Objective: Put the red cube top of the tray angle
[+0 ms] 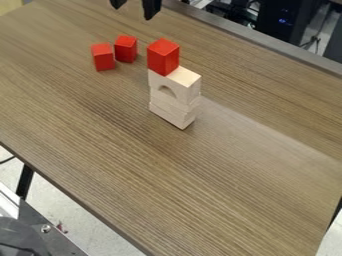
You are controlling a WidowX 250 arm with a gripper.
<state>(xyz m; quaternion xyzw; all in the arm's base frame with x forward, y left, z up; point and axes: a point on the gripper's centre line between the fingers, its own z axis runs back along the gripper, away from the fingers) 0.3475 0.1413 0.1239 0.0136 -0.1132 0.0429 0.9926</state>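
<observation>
A: What's set around the red cube [163,57], & what's in the way?
B: Cube's seen on top of the stack [175,100], toward the L part of the upper block, w/ some bare wood left beside it. Two red blocks, one [103,57] & another [126,49], are stood upright on the table [200,190] near the stack, upper L in view; whether they touch can't be told. Dark equip. [287,20] is seen past the far edge, a metal frame [50,232] at lower L.
A: Gripper [135,8] pos.?
B: Seen at the top edge, beyond the red blocks; fingers are held wide apart, w/ a gap btwn.
A: Edges & room?
B: Far edge is bordered by a dark strip [250,37]; near-L edge is run diag. A broad stretch of tabletop is seen btwn stack & bottom of view.
A: Mat'ls?
B: Stack's pale wood, squared off, w/ an arch cut in the upper part. Red pcs are flat-faced, sharp-cornered. Tabletop's brown, w/ streaky grain, & a pale sheen is cast R of the stack.
</observation>
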